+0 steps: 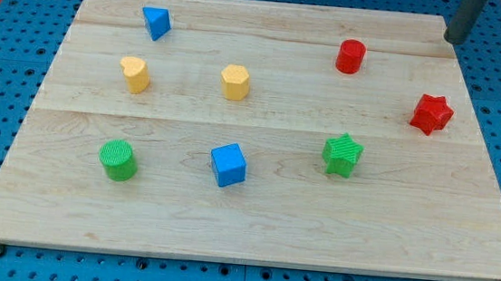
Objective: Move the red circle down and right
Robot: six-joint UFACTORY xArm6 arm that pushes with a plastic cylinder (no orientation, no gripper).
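To push the red circle (351, 56) down-right, my tip (453, 40), a bare tool holding nothing, seemingly upper-right of it, should circle to its upper-left.

2 red blocks (351, 56), 2 blue (228, 165), 2 green (118, 160), 2 yellow (235, 82)

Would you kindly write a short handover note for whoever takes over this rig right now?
My tip sits at the board's top right corner, up and right of the red circle, touching no block.
The red circle stands near the view's top right; the red star lies down and right of it, the green star below it.
Done: nothing visible; no contact with the circle.
Left: bring my tip to the circle's upper left side and push it down and right, probably steering clear of the red star.
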